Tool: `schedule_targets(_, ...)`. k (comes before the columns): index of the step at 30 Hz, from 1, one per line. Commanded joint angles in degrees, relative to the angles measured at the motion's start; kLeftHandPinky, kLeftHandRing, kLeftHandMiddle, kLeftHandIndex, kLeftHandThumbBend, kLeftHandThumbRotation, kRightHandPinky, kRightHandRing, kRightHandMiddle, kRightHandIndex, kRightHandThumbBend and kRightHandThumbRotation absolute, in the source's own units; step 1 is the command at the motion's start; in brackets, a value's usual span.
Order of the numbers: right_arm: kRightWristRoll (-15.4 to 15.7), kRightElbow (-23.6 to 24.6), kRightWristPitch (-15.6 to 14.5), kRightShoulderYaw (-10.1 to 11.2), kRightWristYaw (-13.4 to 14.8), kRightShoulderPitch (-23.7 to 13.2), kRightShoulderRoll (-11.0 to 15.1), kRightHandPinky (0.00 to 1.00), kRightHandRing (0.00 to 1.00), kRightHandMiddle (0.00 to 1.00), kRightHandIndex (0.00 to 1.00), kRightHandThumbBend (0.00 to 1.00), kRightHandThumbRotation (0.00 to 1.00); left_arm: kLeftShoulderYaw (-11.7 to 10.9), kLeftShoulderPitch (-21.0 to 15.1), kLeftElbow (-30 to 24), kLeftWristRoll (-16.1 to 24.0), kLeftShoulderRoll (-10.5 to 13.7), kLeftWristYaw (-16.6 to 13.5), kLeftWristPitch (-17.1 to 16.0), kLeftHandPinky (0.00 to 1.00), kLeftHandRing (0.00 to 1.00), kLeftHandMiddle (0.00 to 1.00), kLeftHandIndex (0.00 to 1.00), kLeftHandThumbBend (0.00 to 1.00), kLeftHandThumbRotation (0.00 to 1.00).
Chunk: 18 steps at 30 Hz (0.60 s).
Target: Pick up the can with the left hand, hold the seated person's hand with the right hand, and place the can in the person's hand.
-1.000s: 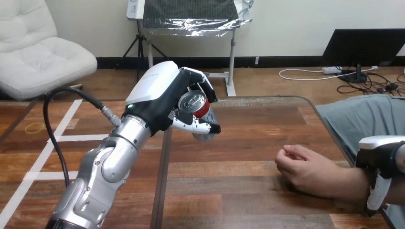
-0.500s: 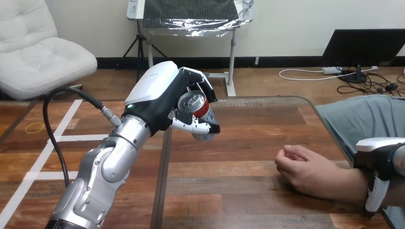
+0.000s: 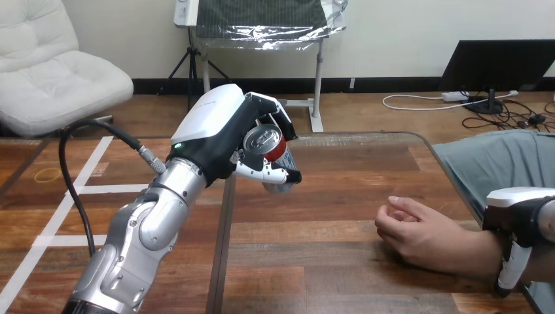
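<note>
Nearest, the robot's silver left arm [image 3: 141,235] rises from the bottom edge. At the same depth, far to the right of the can-holding fingers, the right hand [image 3: 520,209] lies over the person's forearm [image 3: 471,252], its white shell on top and its black palm against the arm. Whether it actually has a grip there cannot be told.

A little farther in, the person's hand [image 3: 412,229] rests on the wooden worktop [image 3: 340,196], loosely curled with its knuckles turned toward the can. It sits to the right of the left hand's fingers and nearer than them, well apart from them, and holds nothing.

Farther still, the left hand [image 3: 216,140] is raised, its white back turned up and to the left. Its fingers [image 3: 268,173] are closed around the can [image 3: 265,142]: the thumb crosses the can's near, lower side, while the other fingers wrap over its far, upper side. The can sits fully inside that grasp, tilted so that its silver lid faces up and toward the camera, its red and silver body slanting down and to the right past the thumb. It is lifted clear of the worktop, above the worktop's left edge.
</note>
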<state>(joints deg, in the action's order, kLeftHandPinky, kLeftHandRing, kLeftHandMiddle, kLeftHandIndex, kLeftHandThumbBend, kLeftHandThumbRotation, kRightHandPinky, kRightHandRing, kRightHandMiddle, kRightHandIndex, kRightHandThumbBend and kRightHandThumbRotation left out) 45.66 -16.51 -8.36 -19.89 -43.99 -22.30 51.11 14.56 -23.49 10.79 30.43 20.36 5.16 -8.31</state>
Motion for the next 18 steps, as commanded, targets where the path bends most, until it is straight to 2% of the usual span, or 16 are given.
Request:
schedule_targets(1,-1.57,1.75,-0.58,0.63,-0.28,0.52,-1.19,0.22,0.31,0.43,0.49,0.65,0.00,-1.61,-2.81,-1.24,-0.31,0.55,-0.42,0.17,0.32,0.38,0.45,0.50,0.60,0.00)
schedule_targets(6,-1.23,2.26,-1.28,0.64,-0.36,0.24,-0.93,0.22,0.31,0.43,0.50,0.65,0.00,-1.55,-2.92,-1.03,-0.49,0.38,-0.19,0.48,0.31,0.37,0.45,0.50,0.60,0.00)
schedule_targets(13,-3.00,3.18,-1.64,2.35,0.21,-0.11,-0.35,0.21,0.30,0.44,0.50,0.66,0.00,-1.46,-3.32,-0.31,-1.44,-0.10,0.25,0.05,0.31,0.36,0.45,0.50,0.60,0.00)
schedule_targets(18,-3.55,4.17,-2.39,3.18,0.12,-0.57,0.12,0.23,0.34,0.47,0.51,0.67,0.00,-1.20,-3.70,0.00,-1.68,-0.47,0.62,0.25,0.32,0.38,0.45,0.49,0.60,0.00)
